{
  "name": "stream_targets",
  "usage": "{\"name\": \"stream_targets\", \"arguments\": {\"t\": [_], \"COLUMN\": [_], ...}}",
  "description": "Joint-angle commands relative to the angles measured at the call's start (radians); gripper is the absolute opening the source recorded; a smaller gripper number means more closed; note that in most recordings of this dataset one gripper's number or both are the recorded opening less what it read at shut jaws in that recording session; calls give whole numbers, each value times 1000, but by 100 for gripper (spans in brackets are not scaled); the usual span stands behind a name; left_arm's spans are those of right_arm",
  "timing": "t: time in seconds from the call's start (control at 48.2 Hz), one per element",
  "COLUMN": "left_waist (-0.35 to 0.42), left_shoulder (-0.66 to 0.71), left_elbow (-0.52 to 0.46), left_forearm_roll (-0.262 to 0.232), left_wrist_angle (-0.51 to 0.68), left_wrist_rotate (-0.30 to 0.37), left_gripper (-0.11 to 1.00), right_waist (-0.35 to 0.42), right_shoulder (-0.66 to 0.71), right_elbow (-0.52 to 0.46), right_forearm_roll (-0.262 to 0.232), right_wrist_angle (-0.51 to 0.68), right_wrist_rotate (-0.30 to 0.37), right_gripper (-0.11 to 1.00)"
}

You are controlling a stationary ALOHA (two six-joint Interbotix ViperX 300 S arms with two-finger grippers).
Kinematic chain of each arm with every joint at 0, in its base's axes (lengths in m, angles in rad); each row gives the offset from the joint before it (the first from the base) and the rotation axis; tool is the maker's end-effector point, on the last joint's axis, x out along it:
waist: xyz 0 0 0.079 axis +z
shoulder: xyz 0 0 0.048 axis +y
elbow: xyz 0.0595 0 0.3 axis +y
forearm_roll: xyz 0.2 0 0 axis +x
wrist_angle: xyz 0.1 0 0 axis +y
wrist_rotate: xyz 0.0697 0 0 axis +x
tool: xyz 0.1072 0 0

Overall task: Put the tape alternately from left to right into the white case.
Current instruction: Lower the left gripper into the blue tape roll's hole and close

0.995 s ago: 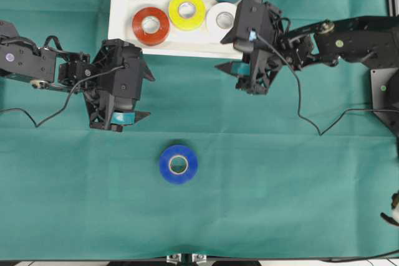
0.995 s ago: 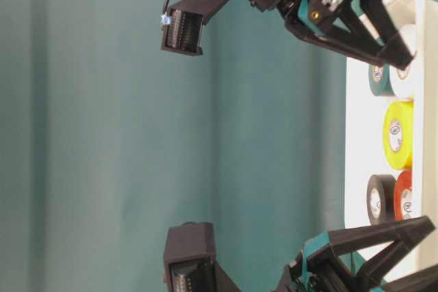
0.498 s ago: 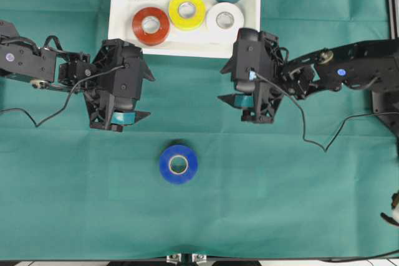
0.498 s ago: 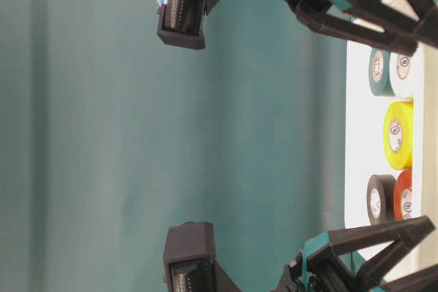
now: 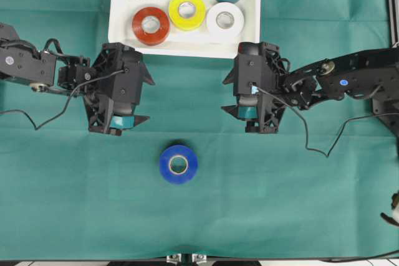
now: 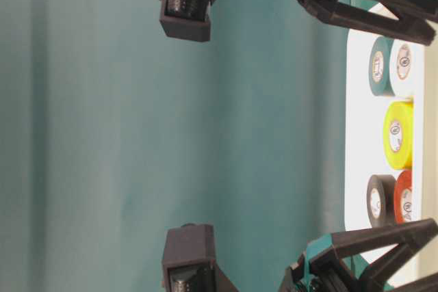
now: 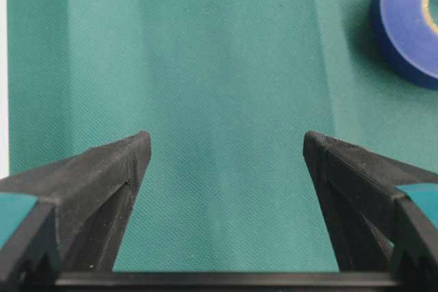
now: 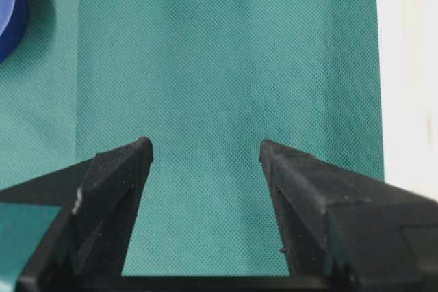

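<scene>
Blue glossy tape roll [image 5: 178, 164] flat on green cloth [image 5: 280, 185]; left pincer [image 5: 144, 99], right pincer [image 5: 228, 95] spread, empty.

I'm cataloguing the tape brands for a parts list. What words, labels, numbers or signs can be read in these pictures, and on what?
No text can be read.
Dark printed marks stand on the core labels of the yellow roll, white roll, teal roll, black roll and red roll: too small and blurred to read.
Blue roll: no print visible.
</scene>
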Motion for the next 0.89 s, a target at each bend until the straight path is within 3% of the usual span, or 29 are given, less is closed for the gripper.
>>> {"name": "stream_targets", "arguments": {"t": [0.0,0.187,0.415,0.871], "left_waist": [-15,-61,-141,-152], "left_shoulder": [-14,-12,-5,118], "left_elbow": [-6,-21,-44,-127], "left_forearm_roll": [-2,-2,-2,-2], "left_wrist_angle": [-5,-5,-6,-5], "left_wrist_rotate": [-11,-75,-107,-129], "left_gripper": [60,60,60,60], "right_waist": [2,2,2,2], "right_shoulder": [-15,-14,-8,8], "right_elbow": [-8,-8,-8,-8], "right_forearm_roll": [2,2,2,2], "right_wrist_angle": [-2,-2,-2,-2], "right_wrist_rotate": [2,2,2,2], "right_gripper": [71,71,71,71]}}
